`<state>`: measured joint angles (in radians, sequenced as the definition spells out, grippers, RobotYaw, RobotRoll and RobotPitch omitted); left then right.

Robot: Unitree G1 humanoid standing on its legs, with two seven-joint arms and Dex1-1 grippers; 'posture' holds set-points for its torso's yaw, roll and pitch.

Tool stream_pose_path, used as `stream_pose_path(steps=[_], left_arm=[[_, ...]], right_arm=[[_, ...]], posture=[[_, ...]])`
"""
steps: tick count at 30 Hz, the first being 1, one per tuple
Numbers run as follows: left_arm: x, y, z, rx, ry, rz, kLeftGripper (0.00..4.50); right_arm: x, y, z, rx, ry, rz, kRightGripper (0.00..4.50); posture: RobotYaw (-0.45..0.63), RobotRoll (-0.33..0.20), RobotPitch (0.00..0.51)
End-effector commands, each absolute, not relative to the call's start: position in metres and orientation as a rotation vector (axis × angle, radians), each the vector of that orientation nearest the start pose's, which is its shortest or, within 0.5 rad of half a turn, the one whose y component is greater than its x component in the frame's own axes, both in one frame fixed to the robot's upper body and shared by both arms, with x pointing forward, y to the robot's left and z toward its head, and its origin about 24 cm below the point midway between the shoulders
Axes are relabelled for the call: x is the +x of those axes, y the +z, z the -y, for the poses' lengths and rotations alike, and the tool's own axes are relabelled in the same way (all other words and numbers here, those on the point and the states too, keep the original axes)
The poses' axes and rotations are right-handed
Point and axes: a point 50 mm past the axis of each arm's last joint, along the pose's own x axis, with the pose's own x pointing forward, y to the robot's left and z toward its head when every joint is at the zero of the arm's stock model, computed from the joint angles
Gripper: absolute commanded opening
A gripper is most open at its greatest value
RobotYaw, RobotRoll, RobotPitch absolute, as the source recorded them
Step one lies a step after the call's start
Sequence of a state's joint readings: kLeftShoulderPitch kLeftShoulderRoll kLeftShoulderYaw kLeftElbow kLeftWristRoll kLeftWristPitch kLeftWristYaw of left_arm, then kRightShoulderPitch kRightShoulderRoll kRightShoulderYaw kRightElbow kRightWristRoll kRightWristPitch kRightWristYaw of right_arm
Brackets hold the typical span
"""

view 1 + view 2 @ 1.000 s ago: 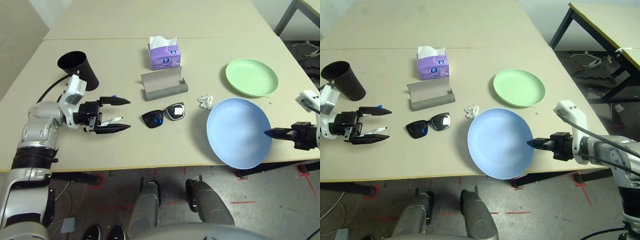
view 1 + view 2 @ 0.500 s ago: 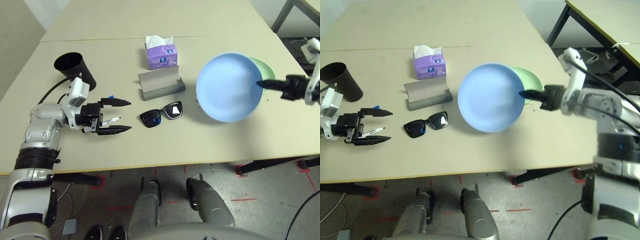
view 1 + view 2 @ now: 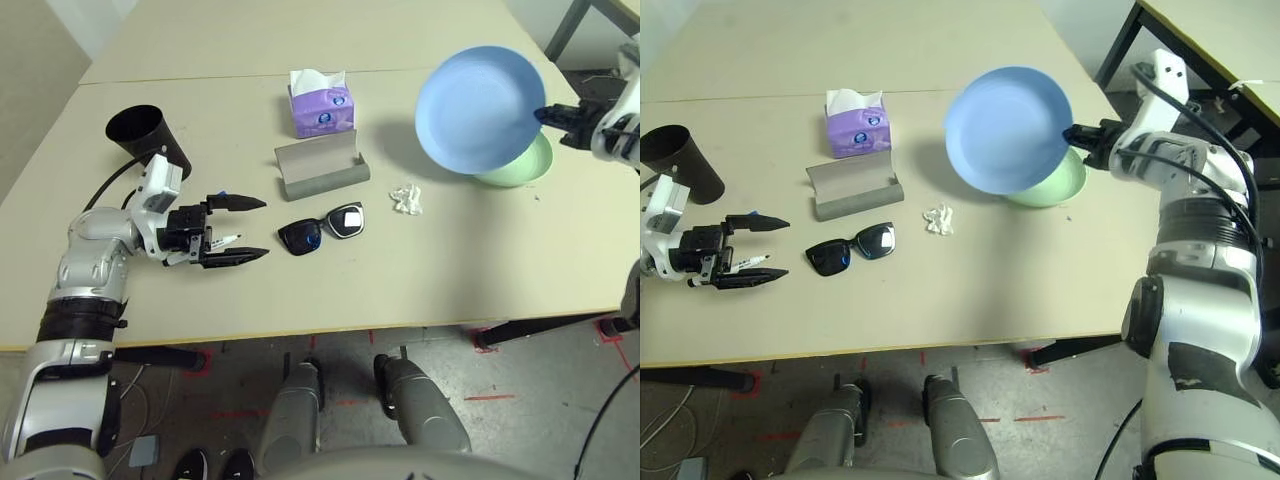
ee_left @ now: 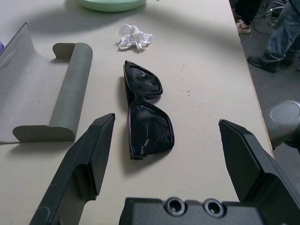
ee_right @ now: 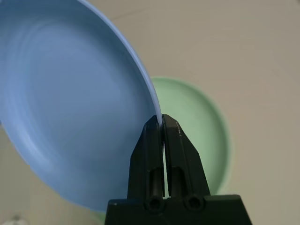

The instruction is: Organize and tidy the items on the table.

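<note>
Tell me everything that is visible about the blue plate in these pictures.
The blue plate is round, shallow and plain pale blue, with a smooth matt surface like plastic and a thin raised rim. It is off the table, tilted steeply so its hollow side faces the camera. The right gripper is shut on its rim at one edge. It hangs over the green plate, hiding part of it; whether the two touch cannot be told.

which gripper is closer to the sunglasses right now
Left. The left gripper sits open just beside the sunglasses, pointing at them; the right gripper is far across the table, holding the blue plate.
</note>
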<state>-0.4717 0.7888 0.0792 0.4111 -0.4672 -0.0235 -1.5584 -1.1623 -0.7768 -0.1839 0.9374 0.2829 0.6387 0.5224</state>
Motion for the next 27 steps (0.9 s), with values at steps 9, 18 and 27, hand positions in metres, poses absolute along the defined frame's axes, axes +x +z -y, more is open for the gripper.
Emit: stream_pose_path(steps=[9, 18, 27], left_arm=[[0.277, 0.153, -0.272, 0.343, -1.304, -0.050, 4.50], [0.279, 0.152, -0.270, 0.352, -1.309, -0.051, 4.50], [0.281, 0.152, -0.272, 0.361, -1.300, -0.045, 4.50]], right_arm=[[0.367, 0.236, 0.338, 0.023, -0.021, -0.255, 0.03], [0.366, 0.226, 0.336, 0.024, 0.020, -0.334, 0.03], [0.363, 0.221, 0.337, 0.019, 0.032, -0.364, 2.83]], posture=[[-0.24, 0.000, 0.213], [-0.25, 0.000, 0.216], [-0.26, 0.000, 0.214]])
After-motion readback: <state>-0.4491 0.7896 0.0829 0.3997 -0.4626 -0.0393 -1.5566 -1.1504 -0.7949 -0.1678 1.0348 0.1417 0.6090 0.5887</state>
